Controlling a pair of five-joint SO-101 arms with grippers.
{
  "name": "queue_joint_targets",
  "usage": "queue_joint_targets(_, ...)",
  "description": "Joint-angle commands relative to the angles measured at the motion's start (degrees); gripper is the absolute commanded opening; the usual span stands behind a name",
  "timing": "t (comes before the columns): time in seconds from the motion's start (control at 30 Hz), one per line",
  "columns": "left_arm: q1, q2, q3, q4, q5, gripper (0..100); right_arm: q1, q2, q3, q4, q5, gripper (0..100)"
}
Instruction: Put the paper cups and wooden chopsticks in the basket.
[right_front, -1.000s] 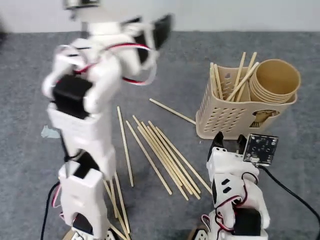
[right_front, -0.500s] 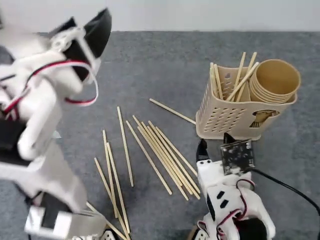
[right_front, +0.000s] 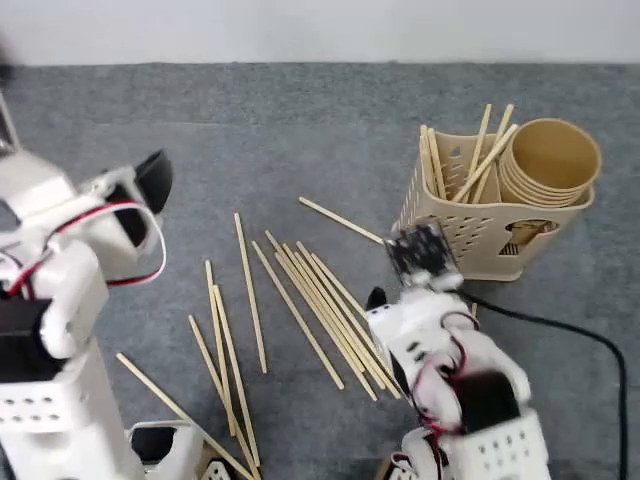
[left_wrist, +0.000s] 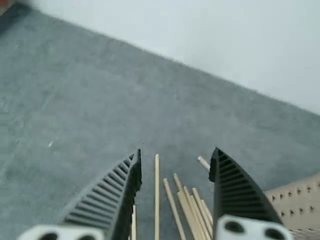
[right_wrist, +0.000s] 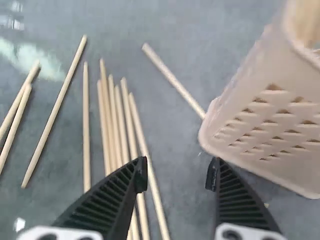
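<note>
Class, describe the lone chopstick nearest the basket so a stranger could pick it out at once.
Find the beige perforated basket holding the stacked paper cups, at the right of the high view. Just left of its base lies a single chopstick, slanting away toward the far left. Unlike the bundle of chopsticks in the middle, it lies alone, touching no other stick.

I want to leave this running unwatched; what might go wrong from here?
The right arm's jaws stand open close beside the beige perforated plastic basket; a swing could tip it and its stacked paper cups.
The wooden chopsticks lie packed side by side, so a grasp may take several or slip.
</note>
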Motion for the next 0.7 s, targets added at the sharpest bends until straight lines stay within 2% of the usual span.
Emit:
queue_joint_targets(0.0,-2.46,-7.03,13.14,-5.63,-0.62,22,-2.24,8.48,-6.07,0.31,0.70,20.3)
queue_joint_targets(0.2,-4.84,-17.76,37.14,-17.93,-0.62,22,-4.70,21.85,-11.78,0.31,4.84,20.3)
queue_joint_targets(0.37,-4.84,-25.41,53.32,-25.93,-0.62,22,-4.70,31.60,-16.62,0.22,5.10,20.3)
queue_joint_targets(0.67,-4.48,-32.26,68.97,-33.23,-0.35,22,-4.70,50.33,-26.64,-0.22,12.40,20.3)
